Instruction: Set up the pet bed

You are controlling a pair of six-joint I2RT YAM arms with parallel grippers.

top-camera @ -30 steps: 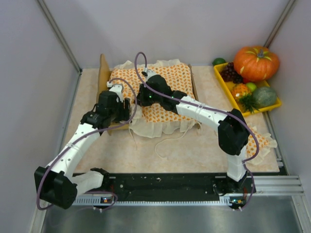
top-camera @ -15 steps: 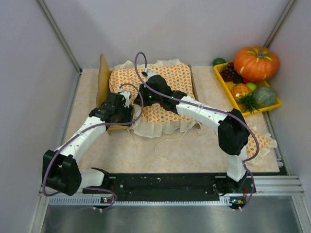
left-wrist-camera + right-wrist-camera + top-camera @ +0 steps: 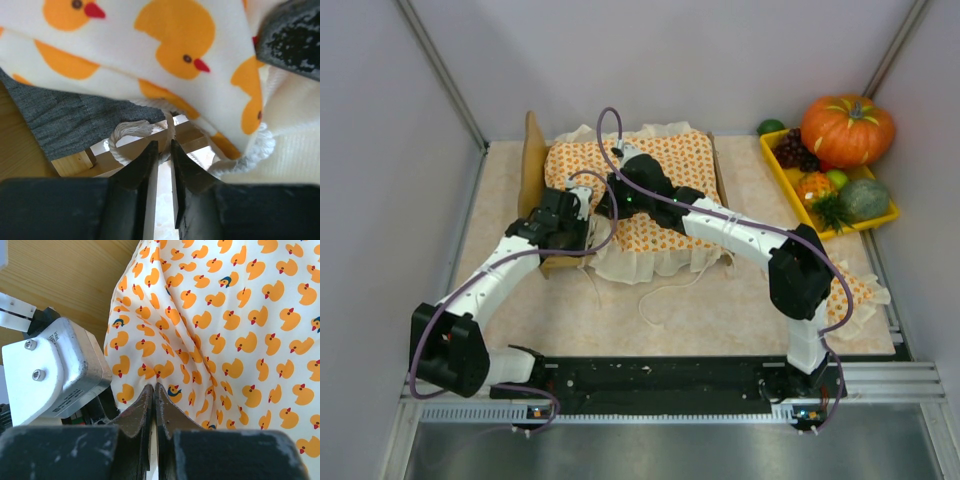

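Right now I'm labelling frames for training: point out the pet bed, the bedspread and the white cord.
pet bed [image 3: 532, 160], top view, on its upright headboard.
bedspread [image 3: 685, 160], top view, on its duck-printed top.
white cord [image 3: 131, 128], left wrist view, on its looped end.

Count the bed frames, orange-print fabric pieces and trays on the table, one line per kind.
Pet bed: 1
Orange-print fabric pieces: 2 (bedspread, pillow)
Yellow tray: 1
Total: 4
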